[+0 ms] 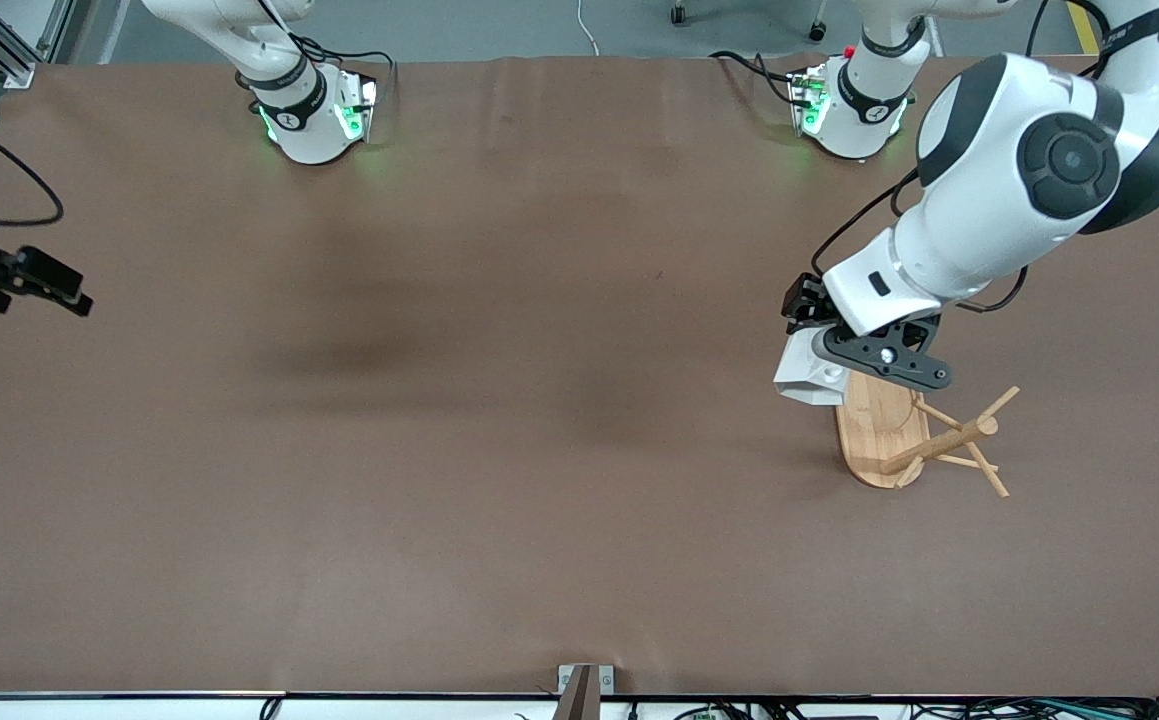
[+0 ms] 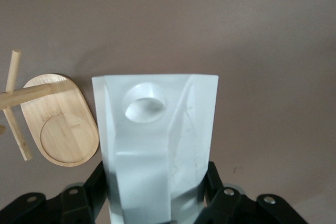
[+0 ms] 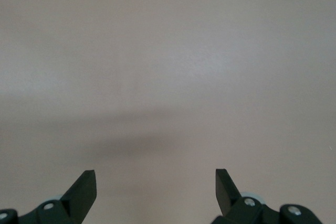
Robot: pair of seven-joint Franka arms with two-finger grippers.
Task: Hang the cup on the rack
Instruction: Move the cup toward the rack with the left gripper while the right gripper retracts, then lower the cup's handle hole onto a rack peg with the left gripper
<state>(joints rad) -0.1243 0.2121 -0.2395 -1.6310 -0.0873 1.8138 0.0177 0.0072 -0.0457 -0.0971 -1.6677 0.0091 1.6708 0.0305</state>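
Observation:
My left gripper (image 1: 839, 355) is shut on the white faceted cup (image 1: 811, 375) and holds it in the air over the edge of the rack's base. In the left wrist view the cup (image 2: 157, 140) fills the middle, its tab handle with the round hole (image 2: 144, 103) pointing away from the wrist. The bamboo rack (image 1: 924, 435) stands at the left arm's end of the table, with an oval base (image 2: 65, 124), a post and thin pegs (image 1: 989, 478). My right gripper (image 3: 155, 179) is open and empty, moving over bare table at the right arm's end (image 1: 64, 290).
The brown table cover (image 1: 499, 400) spreads wide between the two arms. The arm bases stand along the table's edge farthest from the front camera (image 1: 314, 115). A small metal bracket (image 1: 584, 685) sits at the nearest edge.

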